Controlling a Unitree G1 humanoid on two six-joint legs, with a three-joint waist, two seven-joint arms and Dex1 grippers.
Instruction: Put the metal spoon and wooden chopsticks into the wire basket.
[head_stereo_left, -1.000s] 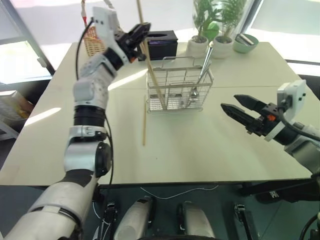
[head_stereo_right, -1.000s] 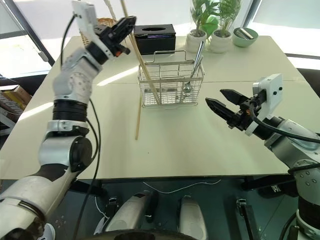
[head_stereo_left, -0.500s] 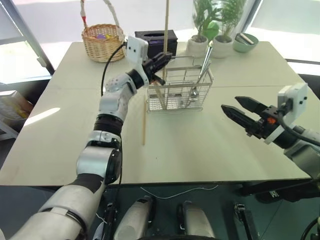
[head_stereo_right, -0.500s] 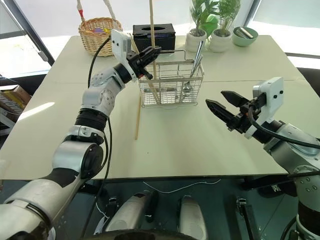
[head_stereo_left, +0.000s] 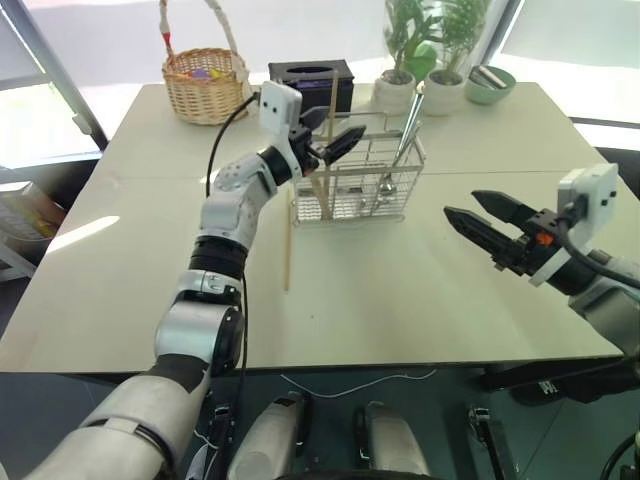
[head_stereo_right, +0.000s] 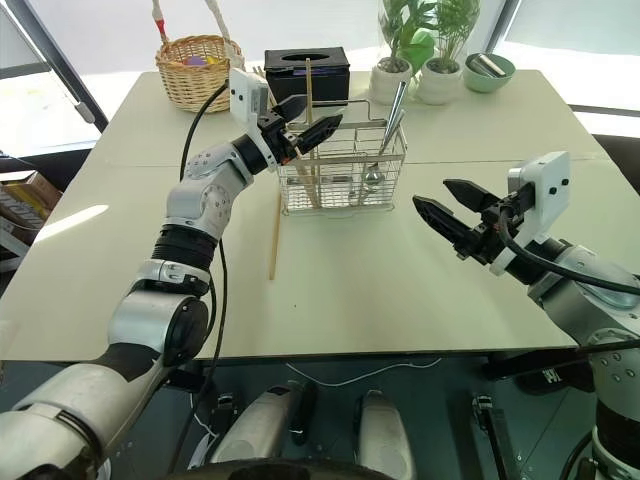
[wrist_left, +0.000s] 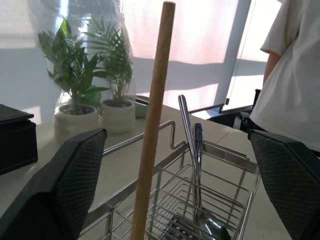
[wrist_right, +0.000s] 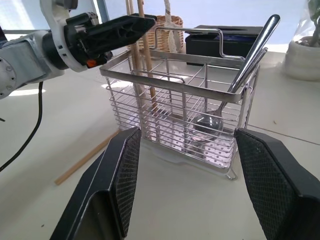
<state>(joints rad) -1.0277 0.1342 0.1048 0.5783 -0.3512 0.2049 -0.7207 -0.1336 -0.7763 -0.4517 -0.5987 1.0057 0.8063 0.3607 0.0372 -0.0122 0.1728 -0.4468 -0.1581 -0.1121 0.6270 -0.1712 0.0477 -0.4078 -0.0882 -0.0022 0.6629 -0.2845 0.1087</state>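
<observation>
table (head_stereo_left: 400, 290) | left hand (head_stereo_left: 335, 132) open, empty | left wrist: person's sleeve (wrist_left: 295, 75) | right hand (head_stereo_left: 482, 218) open, empty

I see a silvery wire basket (head_stereo_left: 357, 180) with a grid pattern, a shiny silver spoon (head_stereo_left: 396, 160), light tan chopsticks (head_stereo_left: 326, 150), one more tan stick (head_stereo_left: 289, 245) on the cream table (head_stereo_left: 400, 300). Black mesh-textured fingers (wrist_right: 120, 185). Tan woven wicker basket (head_stereo_left: 205, 85), black box (head_stereo_left: 312, 80), green plants (head_stereo_left: 425, 35) in white pots.
</observation>
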